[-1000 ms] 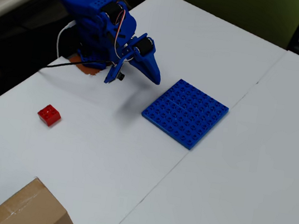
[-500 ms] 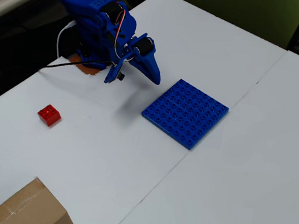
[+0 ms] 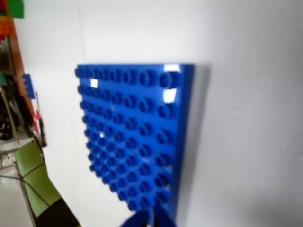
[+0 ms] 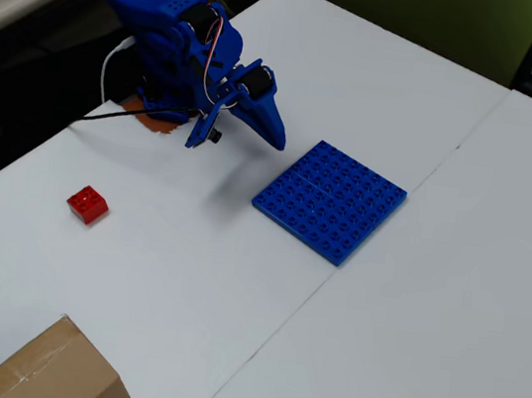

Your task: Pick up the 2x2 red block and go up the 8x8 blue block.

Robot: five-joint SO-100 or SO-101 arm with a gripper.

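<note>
The 2x2 red block [image 4: 88,204] lies alone on the white table, at the left in the overhead view, well apart from the arm. The 8x8 blue block [image 4: 331,201] lies flat near the table's middle and fills the wrist view [image 3: 137,137]. My gripper [image 4: 277,139] hangs folded near the arm's base, above the table just left of the blue block. Its fingertips [image 3: 142,220] show pressed together at the bottom of the wrist view, with nothing between them. The red block is out of the wrist view.
A cardboard box [image 4: 55,373] sits at the table's near left corner. The blue arm body [image 4: 174,40] and its cables stand at the table's far left edge. A seam [image 4: 336,270] runs between two white tabletops.
</note>
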